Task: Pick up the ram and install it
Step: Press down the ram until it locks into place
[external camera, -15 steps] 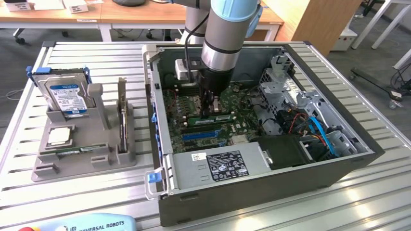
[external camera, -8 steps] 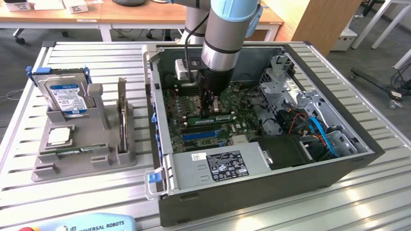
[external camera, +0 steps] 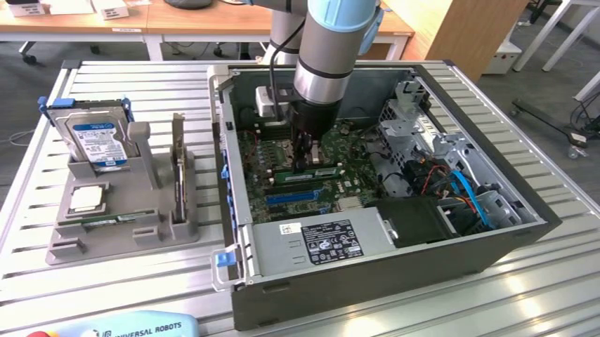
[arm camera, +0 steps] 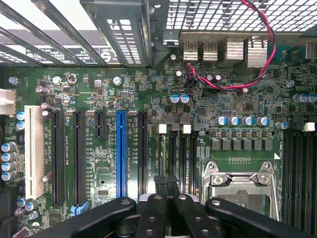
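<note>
My end effector (external camera: 307, 156) is lowered inside the open computer case (external camera: 375, 281), its fingers (arm camera: 157, 210) closed together. I see the ram (external camera: 317, 170) as a green stick lying in the motherboard (arm camera: 99, 94) beside the processor socket (arm camera: 240, 181), right at the fingertips; they do not pinch it, and whether they press on it I cannot tell. I judge the vertical approach suits pushing a module straight into its slot. The case occupies the middle of the slatted surface (external camera: 525, 295). Toward the surface's edge at the exterior view's left, a grey parts holder (external camera: 140, 232) stands the hard drive (external camera: 97, 137) upright for easy grasping.
</note>
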Available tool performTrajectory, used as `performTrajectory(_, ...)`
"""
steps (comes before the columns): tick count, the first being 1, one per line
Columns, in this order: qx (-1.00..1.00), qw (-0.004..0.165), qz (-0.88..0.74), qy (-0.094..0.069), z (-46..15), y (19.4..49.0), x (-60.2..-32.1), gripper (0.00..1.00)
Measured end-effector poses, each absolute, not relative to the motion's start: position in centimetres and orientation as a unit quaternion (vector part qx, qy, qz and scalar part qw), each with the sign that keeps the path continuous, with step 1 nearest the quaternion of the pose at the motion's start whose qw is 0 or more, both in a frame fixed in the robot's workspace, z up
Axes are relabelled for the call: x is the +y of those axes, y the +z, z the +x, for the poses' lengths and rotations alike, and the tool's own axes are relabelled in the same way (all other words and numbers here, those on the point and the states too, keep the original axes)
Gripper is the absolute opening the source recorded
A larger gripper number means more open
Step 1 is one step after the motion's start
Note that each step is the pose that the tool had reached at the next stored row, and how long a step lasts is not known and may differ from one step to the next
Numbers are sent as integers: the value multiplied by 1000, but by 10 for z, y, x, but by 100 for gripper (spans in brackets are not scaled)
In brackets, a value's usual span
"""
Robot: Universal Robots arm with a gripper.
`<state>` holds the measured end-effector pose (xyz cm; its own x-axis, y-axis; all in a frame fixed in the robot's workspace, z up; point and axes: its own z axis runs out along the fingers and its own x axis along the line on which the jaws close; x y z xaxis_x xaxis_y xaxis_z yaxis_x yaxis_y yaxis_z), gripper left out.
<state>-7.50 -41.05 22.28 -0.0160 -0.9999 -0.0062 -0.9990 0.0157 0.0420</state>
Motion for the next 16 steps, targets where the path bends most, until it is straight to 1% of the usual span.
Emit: performTrajectory(16, -713, 13, 701, -17, -75, 223, -410, 10)
